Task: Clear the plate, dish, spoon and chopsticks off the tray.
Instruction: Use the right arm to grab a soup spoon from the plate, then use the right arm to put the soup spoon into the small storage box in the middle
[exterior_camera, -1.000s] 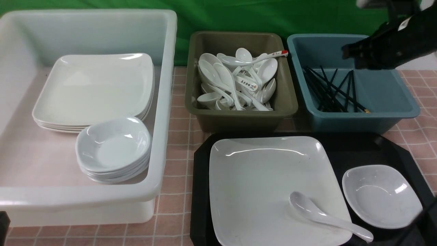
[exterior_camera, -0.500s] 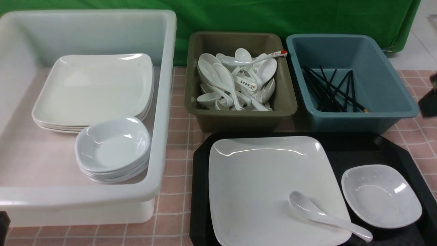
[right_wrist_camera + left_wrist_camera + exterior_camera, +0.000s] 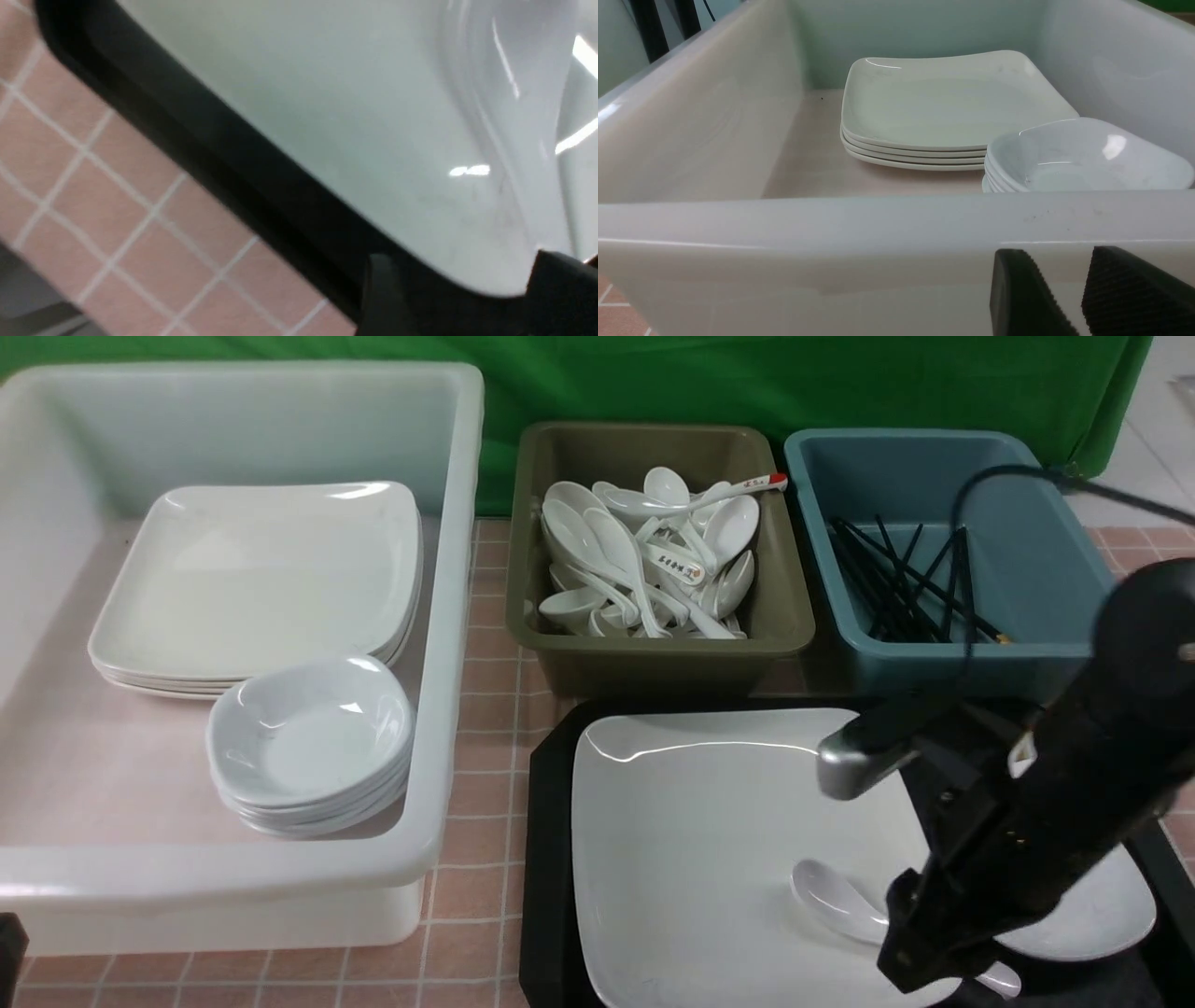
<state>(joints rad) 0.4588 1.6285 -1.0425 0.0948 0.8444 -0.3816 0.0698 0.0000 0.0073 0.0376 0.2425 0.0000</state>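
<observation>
The black tray [image 3: 546, 859] holds the large white plate [image 3: 700, 840]. The white spoon [image 3: 831, 891] lies on the plate, its handle hidden under my right arm. The small dish [image 3: 1102, 905] sits right of the plate, mostly covered by that arm. My right gripper [image 3: 920, 961] hangs low over the plate's near right corner, by the spoon's handle. In the right wrist view that gripper [image 3: 472, 289] is open and empty above the plate's [image 3: 327, 116] edge. Black chopsticks [image 3: 896, 583] lie in the blue bin. My left gripper [image 3: 1057, 280] stands open before the white tub's near wall.
The white tub [image 3: 448, 616] at left holds stacked plates [image 3: 252, 579] and stacked dishes [image 3: 308, 737]. An olive bin [image 3: 523, 616] full of white spoons and a blue bin [image 3: 1074, 607] stand behind the tray. Pink tiled table [image 3: 476, 803] shows between them.
My right arm left the blue bin, swung out of view to the right, then came down over the tray's near right part. Its jaws have opened. Nothing else moved.
</observation>
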